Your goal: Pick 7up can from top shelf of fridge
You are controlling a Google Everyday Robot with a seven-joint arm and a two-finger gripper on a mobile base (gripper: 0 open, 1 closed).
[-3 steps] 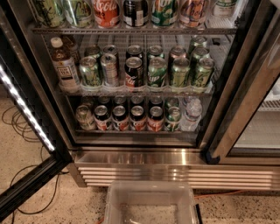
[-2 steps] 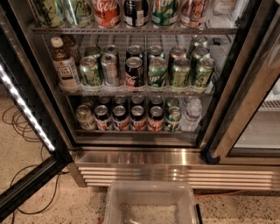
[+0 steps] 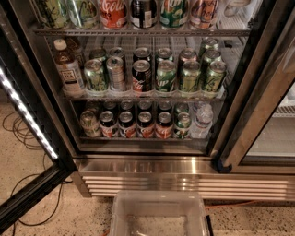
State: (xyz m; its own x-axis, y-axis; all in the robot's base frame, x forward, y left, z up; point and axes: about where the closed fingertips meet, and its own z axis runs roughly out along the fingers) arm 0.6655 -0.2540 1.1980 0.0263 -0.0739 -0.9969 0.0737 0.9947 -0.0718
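Observation:
The fridge (image 3: pixel 152 166) stands open in front of me, with its ribbed steel base below. The highest rack in view (image 3: pixel 138 32) runs along the top edge and holds a row of cans cut off by the frame. Among them are a red Coca-Cola can (image 3: pixel 113 13), a dark can (image 3: pixel 144 11) and a mostly green 7up can (image 3: pixel 174 13). Two pale cans with green marks (image 3: pixel 83 11) stand at its left. I cannot tell whether either is the white 7up can. The gripper is not in view.
The middle rack (image 3: pixel 138 97) holds a tea bottle (image 3: pixel 68 69) and several green and cola cans. The bottom rack holds more cans and a water bottle (image 3: pixel 202 120). The open door with a light strip (image 3: pixel 25 115) is at the left. A clear bin (image 3: pixel 159 216) is at the bottom, with cables (image 3: pixel 18 133) on the floor.

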